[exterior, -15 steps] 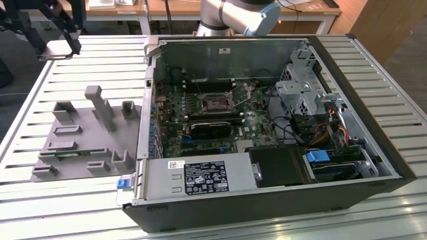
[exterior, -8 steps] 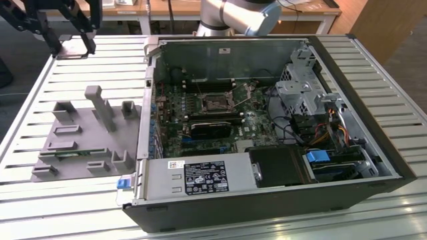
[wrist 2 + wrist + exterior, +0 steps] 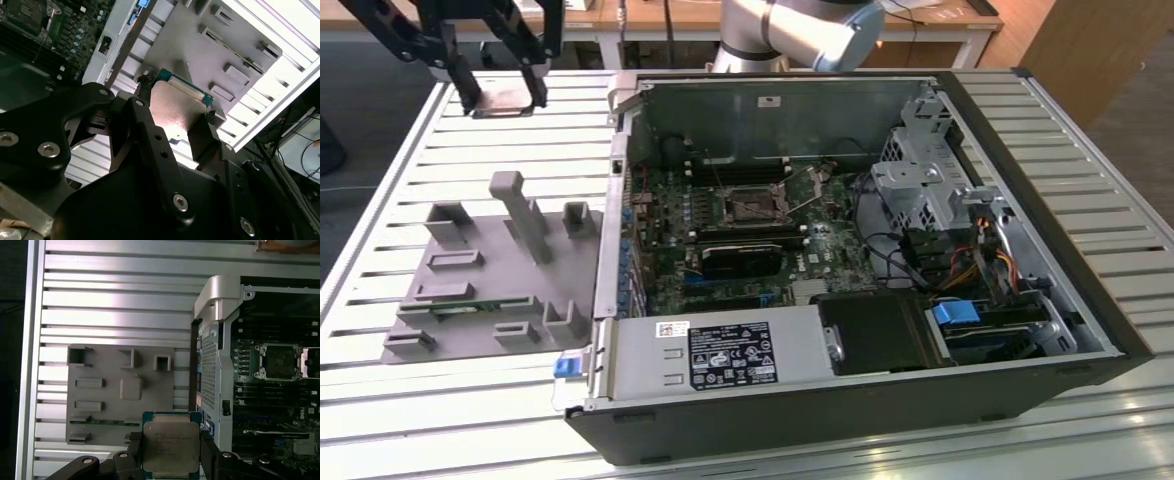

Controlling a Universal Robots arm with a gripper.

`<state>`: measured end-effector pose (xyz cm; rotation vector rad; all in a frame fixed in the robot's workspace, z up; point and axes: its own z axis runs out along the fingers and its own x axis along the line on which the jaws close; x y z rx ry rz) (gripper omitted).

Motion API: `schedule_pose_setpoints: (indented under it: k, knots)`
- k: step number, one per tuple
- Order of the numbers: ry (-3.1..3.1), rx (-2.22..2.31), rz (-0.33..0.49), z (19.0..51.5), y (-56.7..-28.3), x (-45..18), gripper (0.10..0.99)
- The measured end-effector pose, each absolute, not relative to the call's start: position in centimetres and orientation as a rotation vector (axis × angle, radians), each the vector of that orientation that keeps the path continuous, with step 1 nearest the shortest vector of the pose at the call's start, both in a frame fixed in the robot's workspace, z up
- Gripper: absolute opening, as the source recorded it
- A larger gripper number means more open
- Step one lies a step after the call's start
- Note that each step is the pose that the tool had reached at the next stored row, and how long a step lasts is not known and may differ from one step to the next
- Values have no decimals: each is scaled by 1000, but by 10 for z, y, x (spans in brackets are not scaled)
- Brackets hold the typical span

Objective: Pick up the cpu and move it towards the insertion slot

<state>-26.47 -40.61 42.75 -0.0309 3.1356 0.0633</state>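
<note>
While clamped on cpu (image 3: 171, 447), end effector (image 3: 170, 460) hangs above grey fixture (image 3: 120, 395); well apart from insertion slot (image 3: 280, 361).

Exterior view looks down at an angle over the open PC case (image 3: 854, 260) and the grey tray (image 3: 494, 270). First wrist view faces straight down from high up, sharing both. Second wrist view sits close behind the gripper (image 3: 175, 112), looking along the fingers.
</note>
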Motion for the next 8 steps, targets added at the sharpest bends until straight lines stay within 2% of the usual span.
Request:
schedule_pose_setpoints:
  k: [8]
  knots:
    - [3136, -31, 63, 427, -406, -235, 541]
